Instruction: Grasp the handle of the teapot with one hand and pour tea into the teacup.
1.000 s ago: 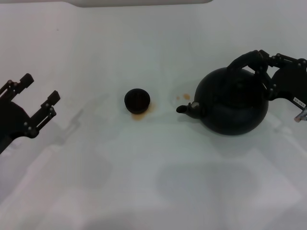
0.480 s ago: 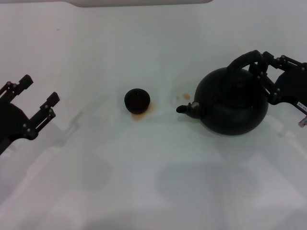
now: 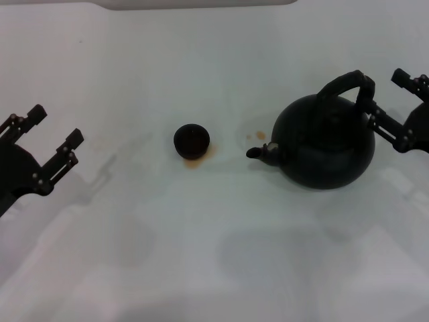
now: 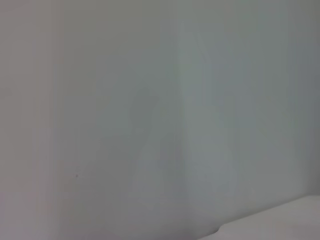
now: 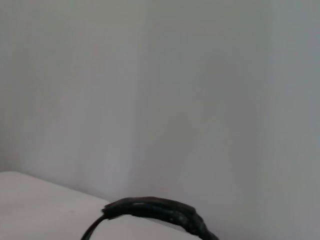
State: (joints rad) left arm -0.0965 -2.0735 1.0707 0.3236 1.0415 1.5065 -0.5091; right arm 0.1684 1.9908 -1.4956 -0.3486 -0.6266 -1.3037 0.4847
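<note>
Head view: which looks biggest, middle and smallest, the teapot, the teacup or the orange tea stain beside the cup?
1. The teapot, by far the largest.
2. The teacup, much smaller.
3. The tea stain, a thin orange smear at the cup's edge, smallest of what shows; the cup may hide part of it.

Bright, even overhead light; white matte surface (image 3: 201,255) nearly washed out, faint soft shadows only. Round matte black teapot (image 3: 326,144) reads near-featureless. Both wrist views hazy, soft.
</note>
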